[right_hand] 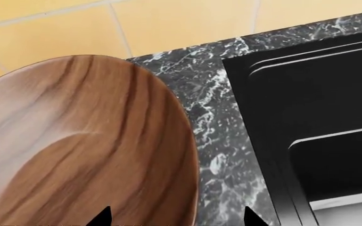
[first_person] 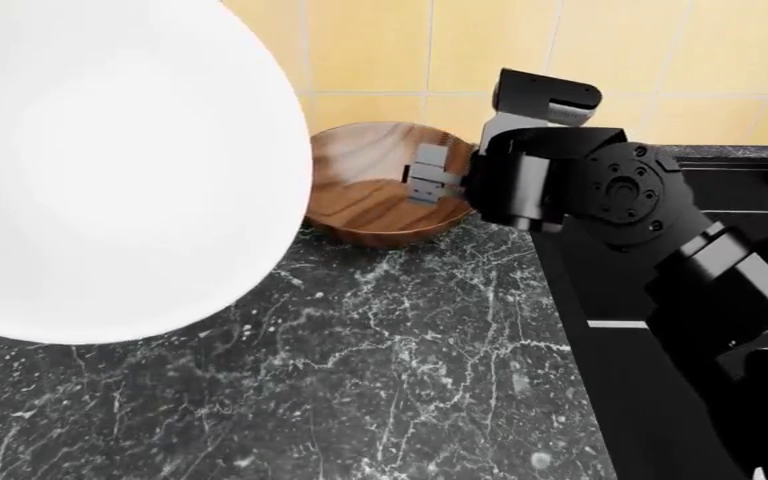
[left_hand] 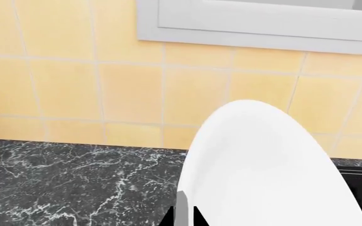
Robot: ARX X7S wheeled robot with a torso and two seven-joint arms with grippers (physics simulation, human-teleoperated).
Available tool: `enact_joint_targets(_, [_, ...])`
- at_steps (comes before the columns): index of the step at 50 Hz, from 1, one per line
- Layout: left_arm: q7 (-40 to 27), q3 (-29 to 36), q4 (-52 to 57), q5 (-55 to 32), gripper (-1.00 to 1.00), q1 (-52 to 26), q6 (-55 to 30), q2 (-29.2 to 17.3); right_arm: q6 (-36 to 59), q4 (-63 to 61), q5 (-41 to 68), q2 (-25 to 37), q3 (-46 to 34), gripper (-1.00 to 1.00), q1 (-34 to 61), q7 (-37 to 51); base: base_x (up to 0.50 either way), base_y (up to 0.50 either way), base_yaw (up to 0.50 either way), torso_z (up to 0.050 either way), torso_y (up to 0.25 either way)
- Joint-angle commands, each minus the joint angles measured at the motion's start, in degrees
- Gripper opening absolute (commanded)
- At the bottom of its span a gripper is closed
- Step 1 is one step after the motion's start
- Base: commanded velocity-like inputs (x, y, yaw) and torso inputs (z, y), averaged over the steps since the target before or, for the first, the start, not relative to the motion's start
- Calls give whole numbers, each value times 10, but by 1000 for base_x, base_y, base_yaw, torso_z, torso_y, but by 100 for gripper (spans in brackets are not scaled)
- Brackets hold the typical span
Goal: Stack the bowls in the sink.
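Bowls are seen in two places: the white bowl (first_person: 104,170) is held up close to the head camera, filling the upper left of that view, well above the dark marbled counter (first_person: 357,380), while the brown bowl (first_person: 377,195) is seen on the counter near the yellow tiled wall (first_person: 384,45), just left of the sink (first_person: 651,300). In the left wrist view the white bowl (left_hand: 263,174) is shown rising from between the tips of the left gripper (left_hand: 185,214), of which only a grey finger (left_hand: 182,212) and dark edges are visible at the frame edge; the bowl appears to be gripped by its rim, with a grey window frame (left_hand: 256,28) seen above the tiles. The right gripper (first_person: 427,178) is placed at the right rim of the brown bowl, its grey fingers (first_person: 431,165) set over the rim; whether the rim is actually pinched cannot be told. In the right wrist view the brown bowl (right_hand: 86,146) is seen close beside the black basin of the sink (right_hand: 313,122), with a strip of counter (right_hand: 218,141) between them
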Motion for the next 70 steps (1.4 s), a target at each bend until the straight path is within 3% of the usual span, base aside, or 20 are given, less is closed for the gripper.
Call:
enact_joint_targets(1, [3,-5,4,4,-100,0,6,-4,-4,8,-4,-6,-2,100,-8,-21,0,0,0,0,0])
enact_joint_targets(37, [4,-10,6,7,-100,11,8,-1,-14,21,-2,-3,-1,100,-32,-40,0,0,0,0,0])
enact_joint_targets(38, [4,-10,5,7,-100,10,8,-1,-13,21,-2,-3,-1,-100,-31,-41,0,0,0,0,0])
enact_joint_targets(56, [2,-11,2,13,-100,11,2,5,-68,-66,-43,28,17,-100,-29,-63,0,0,0,0,0])
enact_joint_targets(70, [-5,-18,3,7,-100,7,2,-2,-71,-183,-21,98,61,-100,17,14,0,0,0,0,1])
